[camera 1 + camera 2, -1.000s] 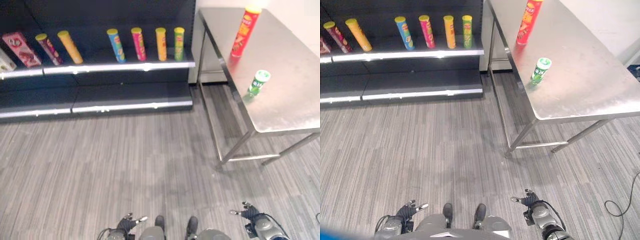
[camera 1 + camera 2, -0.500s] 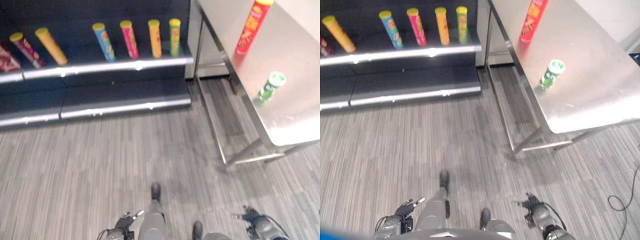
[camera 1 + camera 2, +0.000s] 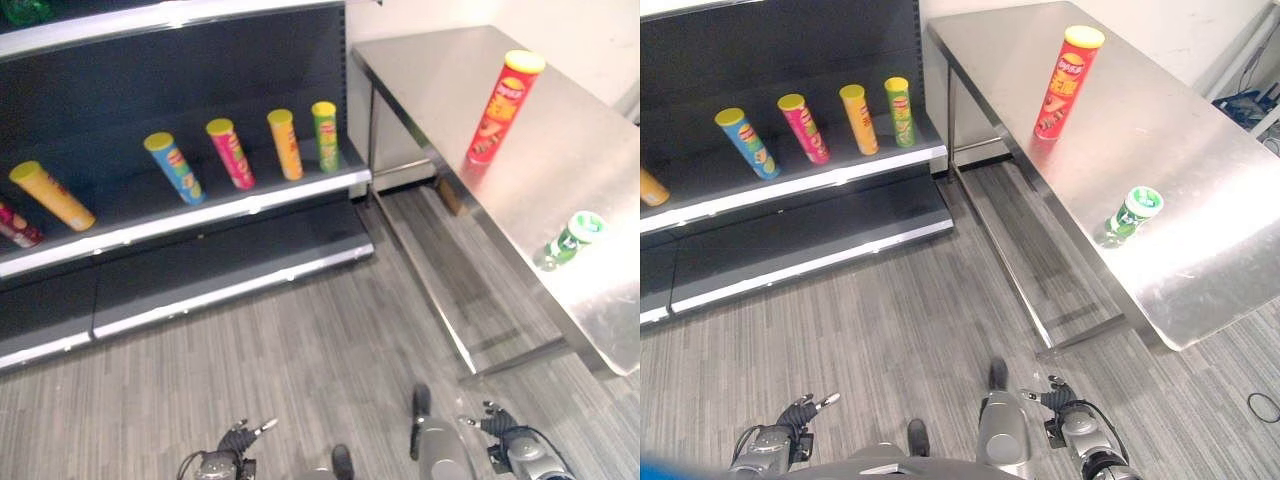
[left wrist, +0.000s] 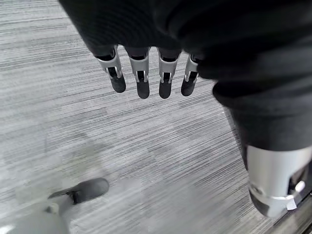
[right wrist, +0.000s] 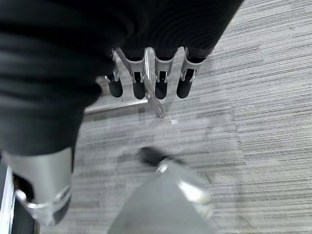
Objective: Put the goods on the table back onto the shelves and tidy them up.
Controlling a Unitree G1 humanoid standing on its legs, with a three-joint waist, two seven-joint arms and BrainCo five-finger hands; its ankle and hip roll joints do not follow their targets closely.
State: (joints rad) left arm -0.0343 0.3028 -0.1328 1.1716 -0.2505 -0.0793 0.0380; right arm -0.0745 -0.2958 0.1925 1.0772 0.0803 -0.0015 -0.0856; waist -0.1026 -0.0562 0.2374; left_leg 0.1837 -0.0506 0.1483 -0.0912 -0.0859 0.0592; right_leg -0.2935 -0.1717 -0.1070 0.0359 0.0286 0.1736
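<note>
A tall red canister [image 3: 503, 107] with a yellow lid stands on the steel table [image 3: 450, 70] at the right. A short green can [image 3: 568, 239] with a white lid stands nearer the table's front edge. Both hands hang low over the floor and hold nothing. My left hand [image 3: 228, 452] is at the lower left, its fingers [image 4: 142, 80] straight and relaxed. My right hand [image 3: 503, 441] is at the lower right, below the table's front corner, its fingers [image 5: 146, 79] also straight.
A dark shelf unit [image 3: 230, 205] stands to the left of the table. On its middle shelf stand several tall canisters: orange [image 3: 52, 196], blue [image 3: 174, 168], pink [image 3: 230, 153], orange [image 3: 285, 144] and green [image 3: 325, 136]. The lower shelf [image 3: 220, 275] is bare. Grey striped carpet [image 3: 300, 370] lies between.
The whole picture has shifted, so the camera has moved: the shelf and table now sit lower in view. Both hands still hang low with nothing in them.
</note>
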